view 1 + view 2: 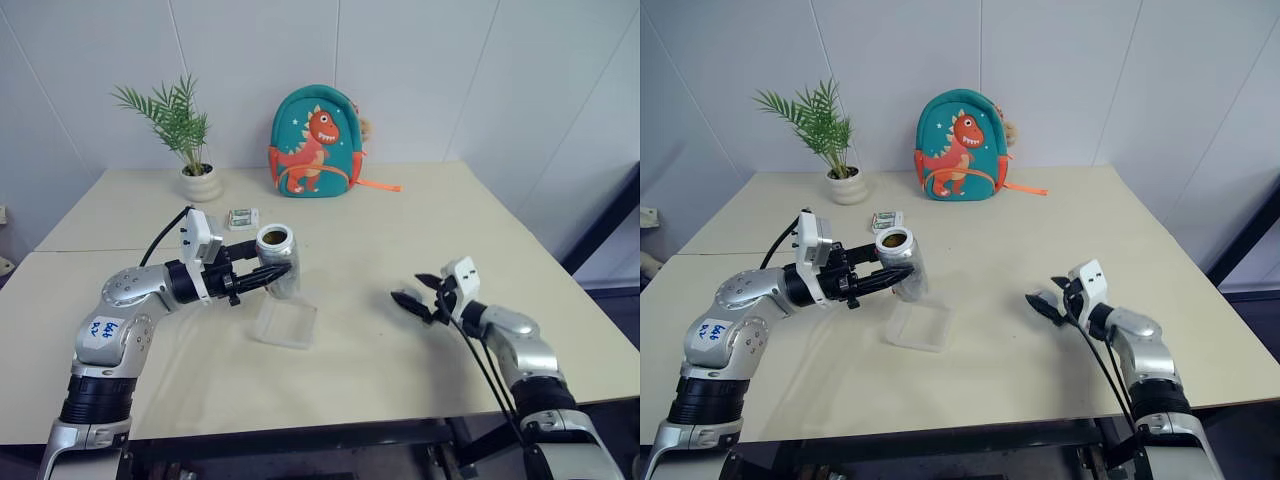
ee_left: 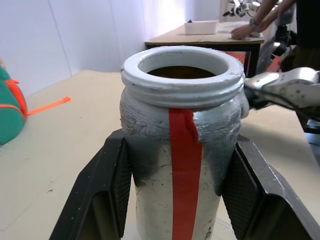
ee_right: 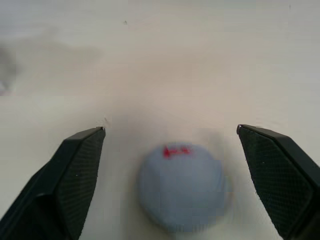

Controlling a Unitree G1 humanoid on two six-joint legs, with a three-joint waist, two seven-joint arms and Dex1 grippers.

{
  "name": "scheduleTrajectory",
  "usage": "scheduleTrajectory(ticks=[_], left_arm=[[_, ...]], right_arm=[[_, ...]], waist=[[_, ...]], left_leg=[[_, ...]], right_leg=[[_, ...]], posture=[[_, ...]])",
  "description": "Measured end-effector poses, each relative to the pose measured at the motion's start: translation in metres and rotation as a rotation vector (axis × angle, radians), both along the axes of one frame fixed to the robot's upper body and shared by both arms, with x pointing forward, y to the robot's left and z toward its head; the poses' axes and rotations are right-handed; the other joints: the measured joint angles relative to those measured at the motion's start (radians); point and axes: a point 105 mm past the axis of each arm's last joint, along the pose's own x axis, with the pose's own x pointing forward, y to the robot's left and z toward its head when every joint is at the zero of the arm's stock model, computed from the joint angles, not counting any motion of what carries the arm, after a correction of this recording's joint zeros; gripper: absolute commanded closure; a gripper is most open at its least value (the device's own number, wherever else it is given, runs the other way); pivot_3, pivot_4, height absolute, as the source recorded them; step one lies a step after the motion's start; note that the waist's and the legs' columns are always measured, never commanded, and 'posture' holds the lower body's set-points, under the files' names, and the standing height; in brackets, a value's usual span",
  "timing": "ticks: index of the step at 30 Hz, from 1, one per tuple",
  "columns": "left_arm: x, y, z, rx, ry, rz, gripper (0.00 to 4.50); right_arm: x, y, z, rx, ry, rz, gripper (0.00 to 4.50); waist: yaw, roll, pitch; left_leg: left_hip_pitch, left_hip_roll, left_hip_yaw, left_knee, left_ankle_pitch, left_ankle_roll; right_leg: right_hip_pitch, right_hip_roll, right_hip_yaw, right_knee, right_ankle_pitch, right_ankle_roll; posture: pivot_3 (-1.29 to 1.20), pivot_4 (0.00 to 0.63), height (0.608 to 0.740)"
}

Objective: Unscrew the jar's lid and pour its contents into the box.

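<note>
- My left gripper [image 2: 175, 165] clamps the open jar [image 1: 277, 258] above the box [image 1: 285, 324].
- My right gripper [image 3: 170, 145] gapes wide; the lid [image 3: 182, 186] lies on the surface [image 1: 420, 220].

Open jar [image 1: 277, 259] with red stripe, tilted above the clear square box [image 1: 285, 323], brownish contents [image 2: 181, 72] inside, grey lid [image 3: 182, 192] on table [image 1: 400, 220].

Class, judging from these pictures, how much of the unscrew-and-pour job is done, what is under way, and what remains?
Done: the small grey round lid is off and lies between the open right gripper fingers, not gripped. In hand: the left gripper is shut on the open grey jar, brownish contents inside, above the shallow clear plastic box. Left: tipping the contents into the box.
</note>
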Motion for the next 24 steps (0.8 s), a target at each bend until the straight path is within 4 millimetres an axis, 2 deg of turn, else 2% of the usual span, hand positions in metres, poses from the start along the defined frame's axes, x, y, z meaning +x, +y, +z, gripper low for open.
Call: scheduleTrajectory(ticks=[2,4,8,13,16,20,24], left_arm=[[0.001,0.005,0.002,0.028,-0.013,0.029,2.28],[0.003,0.011,0.003,0.064,-0.027,0.068,2.28],[0.003,0.021,0.007,0.082,-0.025,0.098,2.28],[0.005,0.040,0.017,0.025,0.020,0.135,2.28],[0.005,0.043,0.014,0.045,0.046,0.131,2.28],[0.010,0.048,0.003,0.115,0.069,0.180,2.28],[0.015,0.045,-0.003,0.187,0.029,0.217,2.28]], right_arm=[[-0.016,0.012,0.037,-0.021,-0.097,0.112,0.02],[-0.033,0.021,0.062,-0.053,-0.152,0.204,0.02],[-0.070,0.045,0.088,-0.145,-0.201,0.402,0.02],[-0.103,0.060,0.102,-0.194,-0.188,0.534,0.02],[-0.114,0.064,0.100,-0.209,-0.174,0.567,0.02],[-0.116,0.060,0.086,-0.216,-0.118,0.551,0.02],[-0.117,0.061,0.083,-0.209,-0.113,0.533,0.02]], waist=[[0.000,0.000,0.000],[0.001,0.000,0.000],[0.002,0.000,0.000],[0.004,0.000,0.000],[0.005,-0.001,0.000],[0.007,-0.001,0.000],[0.006,-0.001,0.000]], left_leg=[[0.000,0.000,0.000,0.000,0.000,0.000],[0.000,0.000,0.000,0.000,0.000,0.000],[0.000,0.000,0.000,0.000,0.000,0.000],[0.000,0.000,0.000,0.000,0.000,0.000],[0.000,0.000,0.000,0.000,0.000,0.000],[0.000,0.000,0.000,0.000,0.000,0.000],[0.000,0.000,0.000,0.000,0.000,0.000]], right_leg=[[0.000,0.000,0.000,0.000,0.000,0.000],[0.000,0.000,0.000,0.000,0.000,0.000],[0.000,0.000,0.000,-0.001,0.000,0.000],[0.000,0.000,0.000,-0.001,0.000,0.000],[0.000,0.000,0.000,-0.001,0.000,0.000],[0.000,0.000,0.000,-0.002,0.000,0.000],[0.000,0.000,0.000,-0.001,-0.001,-0.001]], posture=[[0.00,0.150,0.740],[0.00,0.150,0.740],[0.00,0.150,0.740],[0.00,0.150,0.740],[0.00,0.150,0.740],[0.00,0.150,0.740],[0.00,0.150,0.740]])
